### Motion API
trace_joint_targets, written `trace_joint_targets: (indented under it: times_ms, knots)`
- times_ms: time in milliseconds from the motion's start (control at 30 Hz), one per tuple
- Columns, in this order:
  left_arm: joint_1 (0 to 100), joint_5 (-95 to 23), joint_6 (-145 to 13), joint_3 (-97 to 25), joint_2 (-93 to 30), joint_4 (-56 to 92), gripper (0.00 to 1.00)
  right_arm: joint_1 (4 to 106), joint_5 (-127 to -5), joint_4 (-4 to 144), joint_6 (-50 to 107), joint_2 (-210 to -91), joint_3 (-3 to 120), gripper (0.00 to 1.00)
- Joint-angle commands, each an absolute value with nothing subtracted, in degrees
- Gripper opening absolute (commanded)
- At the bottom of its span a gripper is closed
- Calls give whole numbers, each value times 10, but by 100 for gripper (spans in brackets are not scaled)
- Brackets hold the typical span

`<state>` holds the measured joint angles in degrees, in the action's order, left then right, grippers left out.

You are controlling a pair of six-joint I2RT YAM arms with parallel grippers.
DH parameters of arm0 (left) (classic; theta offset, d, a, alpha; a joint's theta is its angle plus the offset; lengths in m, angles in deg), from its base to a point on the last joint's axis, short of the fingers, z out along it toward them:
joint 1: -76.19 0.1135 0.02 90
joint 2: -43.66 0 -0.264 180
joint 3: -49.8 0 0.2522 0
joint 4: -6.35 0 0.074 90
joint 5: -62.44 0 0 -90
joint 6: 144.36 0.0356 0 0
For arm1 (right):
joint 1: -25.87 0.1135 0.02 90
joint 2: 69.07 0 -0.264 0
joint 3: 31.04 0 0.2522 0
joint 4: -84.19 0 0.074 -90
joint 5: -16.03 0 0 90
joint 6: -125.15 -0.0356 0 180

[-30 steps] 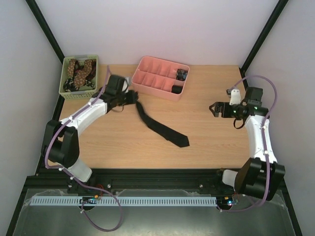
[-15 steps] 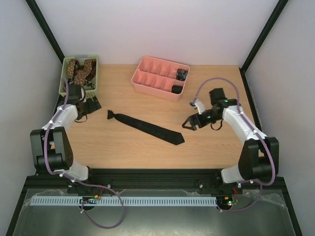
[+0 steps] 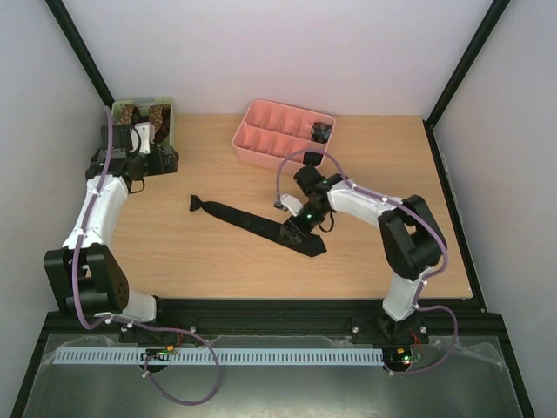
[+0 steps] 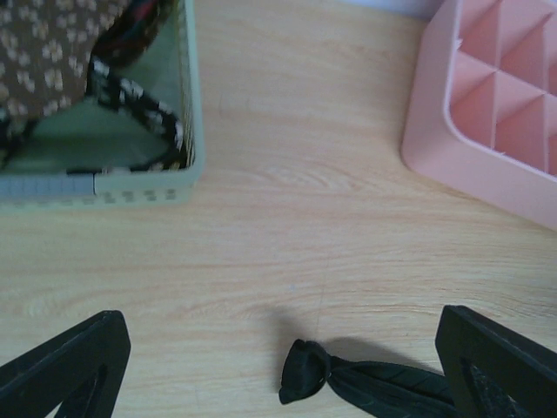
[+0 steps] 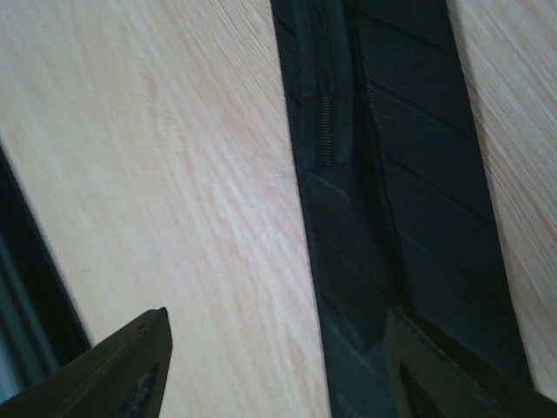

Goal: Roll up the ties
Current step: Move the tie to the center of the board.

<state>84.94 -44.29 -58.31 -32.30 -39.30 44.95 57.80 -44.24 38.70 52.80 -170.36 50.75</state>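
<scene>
A black tie lies stretched flat on the wooden table, knot to the left and wide end to the lower right. My right gripper hangs low over the wide end, jaws open. In the right wrist view one finger is over the black tie and the other over bare wood. My left gripper is open beside the green basket, apart from the knot, with nothing between its fingers. Brown spotted ties fill the basket.
A pink compartment tray stands at the back centre with two dark rolled ties in its right-hand cells. Its corner shows in the left wrist view. The green basket's wall is close to the left gripper.
The left gripper opened, let the tie go and drew back towards the basket. The tie now lies flat. The right arm swung left onto the tie's wide end, its jaws narrowing.
</scene>
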Motion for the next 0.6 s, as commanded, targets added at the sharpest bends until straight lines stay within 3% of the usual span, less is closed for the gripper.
trace_joint_targets:
  times_ms: [0,333,567]
  knots:
    - [835,-455,-522,-341,-370,461,99,602,-527,405,509,-1751,532,65]
    - [748,-458,-417,-326,-341,445,99,602,-674,408,563,-1717,442,37]
    - [740,-563,-355,-299,-334,436,99,572,-710,386,645,-1600,306,25]
